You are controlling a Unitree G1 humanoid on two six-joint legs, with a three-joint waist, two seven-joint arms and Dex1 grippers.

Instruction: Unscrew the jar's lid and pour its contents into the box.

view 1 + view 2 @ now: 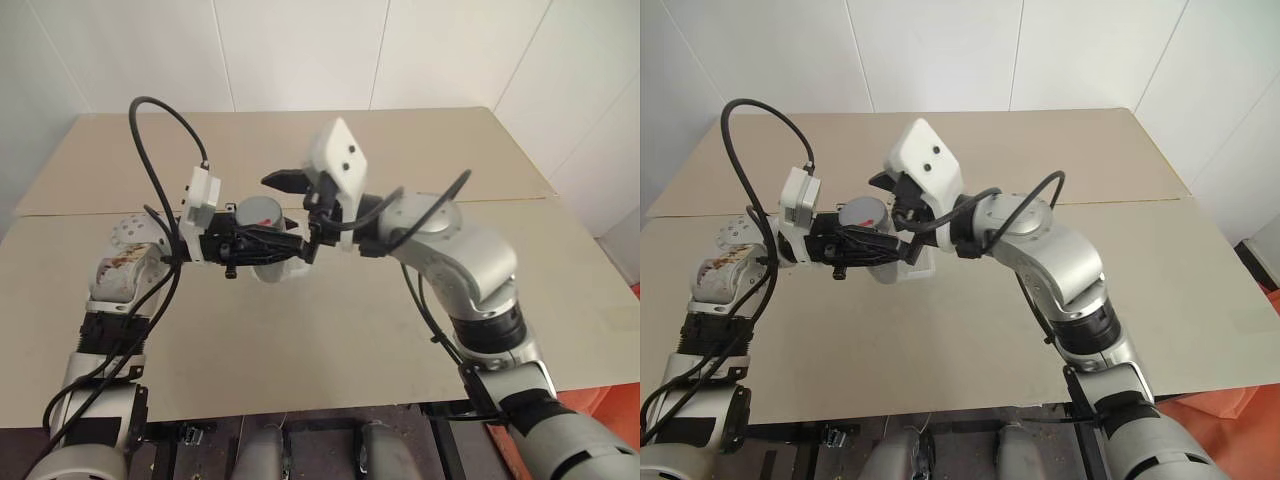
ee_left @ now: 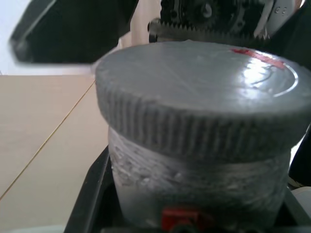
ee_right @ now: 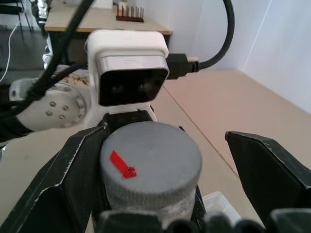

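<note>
My left gripper (image 1: 262, 246) is shut on the jar (image 2: 194, 184) and holds it upright above the table. The grey lid (image 3: 155, 155) sits on the jar, its red mark (image 3: 121, 166) on top near the edge. My right gripper (image 3: 163, 138) reaches in from the other side and stands open, with one black finger on each side of the lid (image 1: 260, 210). One finger (image 3: 73, 165) is close against the lid's rim, and the other finger (image 3: 267, 165) stands well apart. The box (image 1: 921, 267) lies on the table just under the jar. The contents are hidden.
The tan table (image 1: 350, 330) stretches wide around both arms, with a seam across its middle and a white wall behind. Black cables loop above the left wrist (image 1: 160, 120). An orange object (image 1: 600, 405) shows past the table's near right edge.
</note>
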